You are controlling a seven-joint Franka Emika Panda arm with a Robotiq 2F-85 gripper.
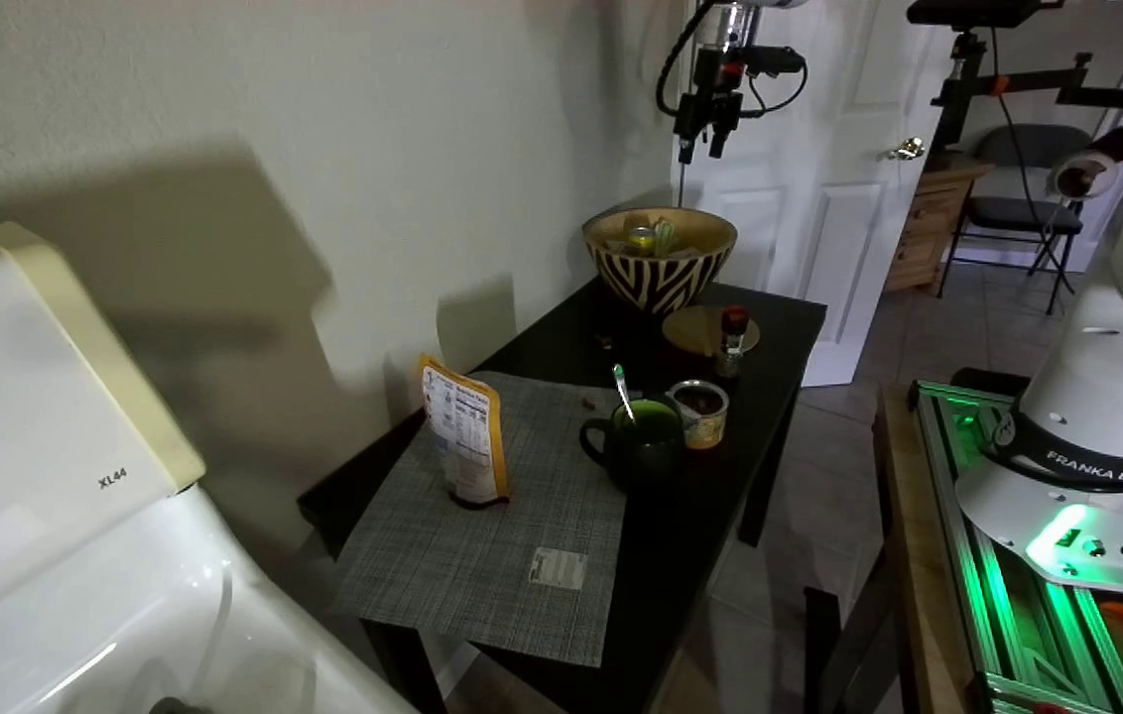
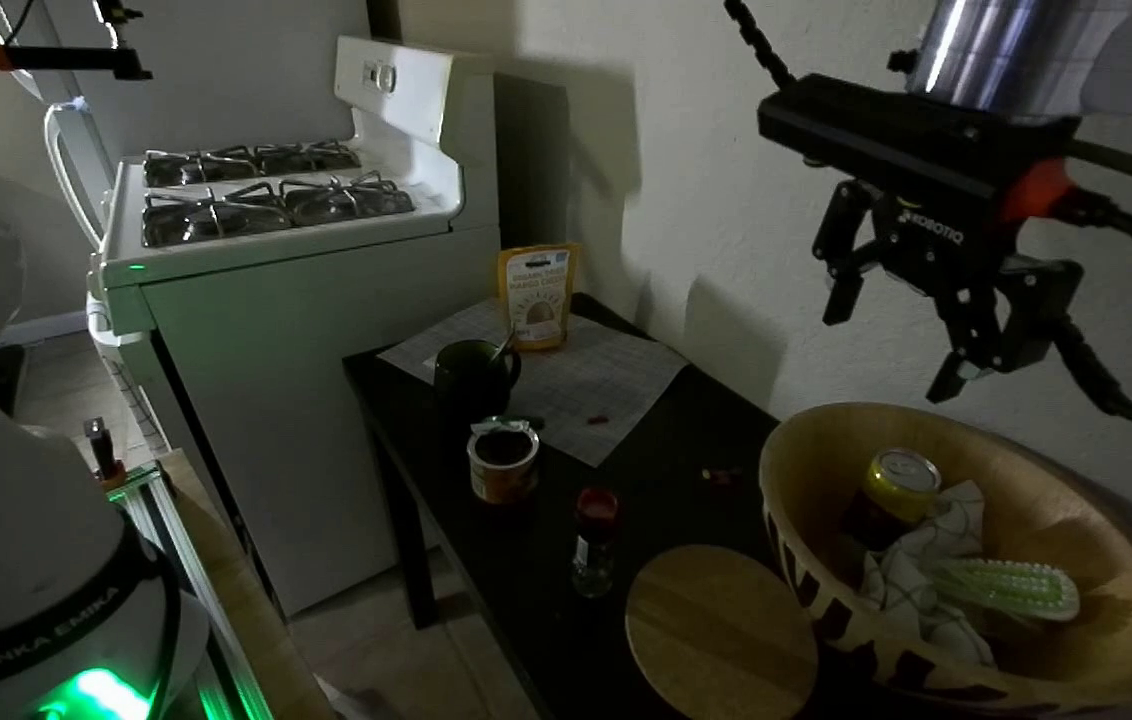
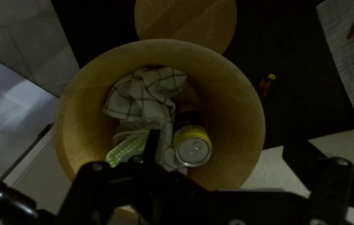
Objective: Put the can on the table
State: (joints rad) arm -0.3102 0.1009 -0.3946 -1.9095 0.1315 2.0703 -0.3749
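The can (image 1: 641, 239), slim with a yellow top band and silver lid, stands tilted inside the striped bowl (image 1: 659, 281). It also shows in an exterior view (image 2: 898, 487) and in the wrist view (image 3: 193, 148), its lower part dark. The black table (image 2: 661, 505) carries the bowl at one end and a grey placemat (image 1: 482, 585) at the other. My gripper (image 2: 894, 345) is open and empty above the bowl. In the wrist view its fingers (image 3: 224, 147) are spread wide, with the can nearer the left finger.
A checked cloth (image 3: 145, 97) and a green bumpy item (image 2: 1011, 588) lie in the bowl beside the can. A round board (image 2: 721, 630), red-capped shaker (image 2: 594, 545), cup (image 2: 503, 465), dark mug (image 1: 646, 446) and pouch (image 1: 462, 436) are on the table. The wall stands close behind.
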